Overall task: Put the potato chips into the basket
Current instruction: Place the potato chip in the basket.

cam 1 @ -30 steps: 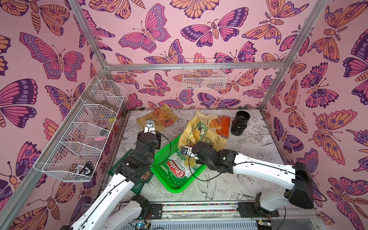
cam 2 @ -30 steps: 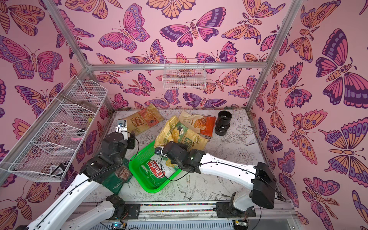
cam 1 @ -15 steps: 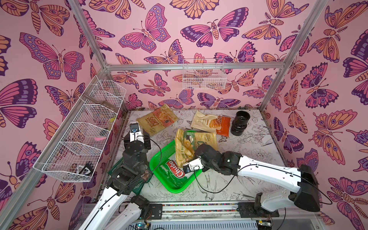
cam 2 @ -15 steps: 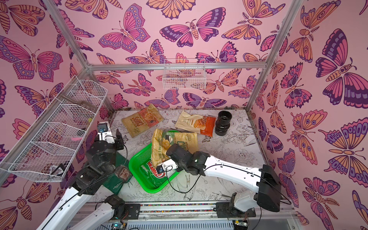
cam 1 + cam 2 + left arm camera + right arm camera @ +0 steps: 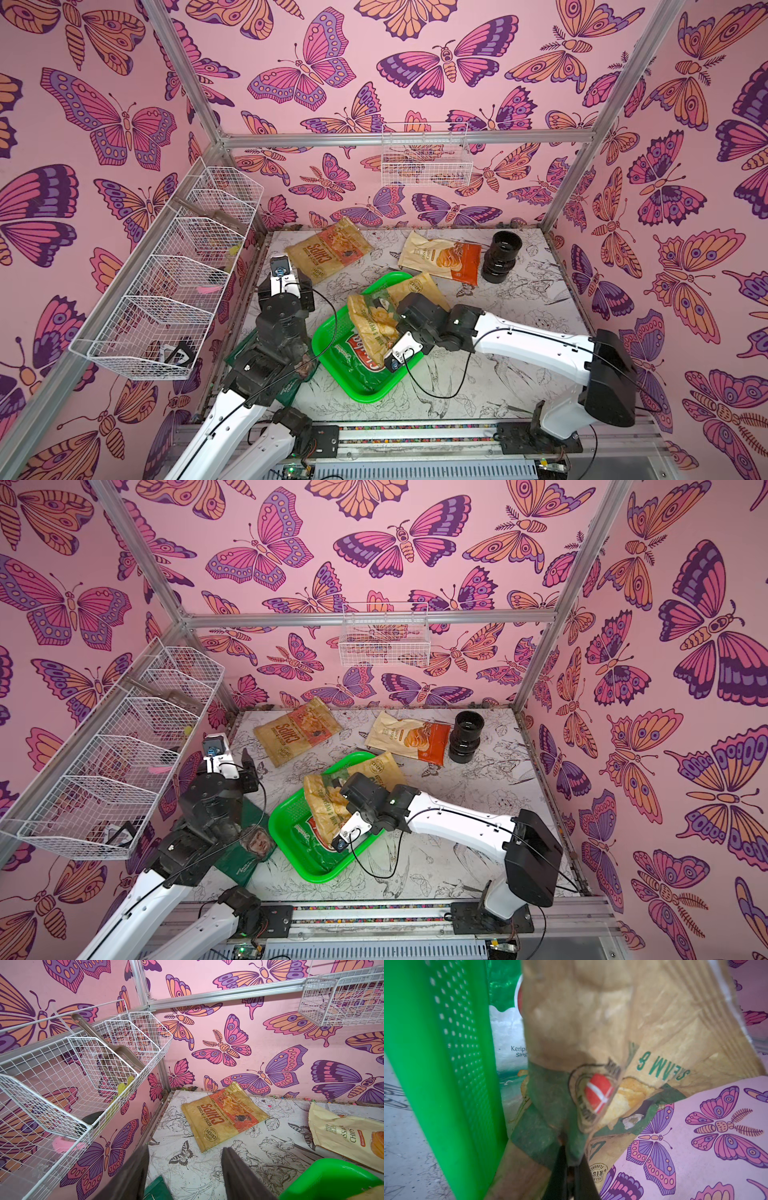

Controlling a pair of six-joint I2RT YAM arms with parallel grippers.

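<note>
Right claw (image 5: 568, 1159) pinched the sour-cream CHIPS bag (image 5: 370, 328), draped at its 9 o'clock over the green basket (image 5: 332, 336); left claw (image 5: 185, 1167) gaped empty, balsamic CHIPS bag (image 5: 224, 1118) at 2 o'clock.

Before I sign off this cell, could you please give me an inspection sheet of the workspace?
Surface: floral-printed table.
Job's things: basket holds Chuba bag; tan bag held over it; CHIPS bag, orange bag and dark green bag lie outside.
Clutter: black cylinder beside the orange bag.
Grippers: left gripper open, empty; right gripper shut on tan bag.
Cables: right cable loops over table.
Surroundings: butterfly walls; wire baskets on them.
</note>
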